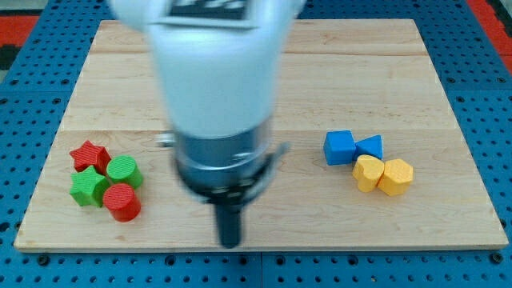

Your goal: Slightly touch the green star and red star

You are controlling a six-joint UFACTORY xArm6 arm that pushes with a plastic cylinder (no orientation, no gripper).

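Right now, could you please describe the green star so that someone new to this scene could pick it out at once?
Look at the wooden board and go to the cluster of four red and green blocks near the view's bottom-left corner, left of my tip. The green star is the leftmost lower block there, below the red star. Unlike the round green cylinder and red cylinder beside it, it has points.

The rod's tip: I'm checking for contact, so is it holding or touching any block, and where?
Nothing is held. My tip stands clear, to the view's right of the red star and green star.
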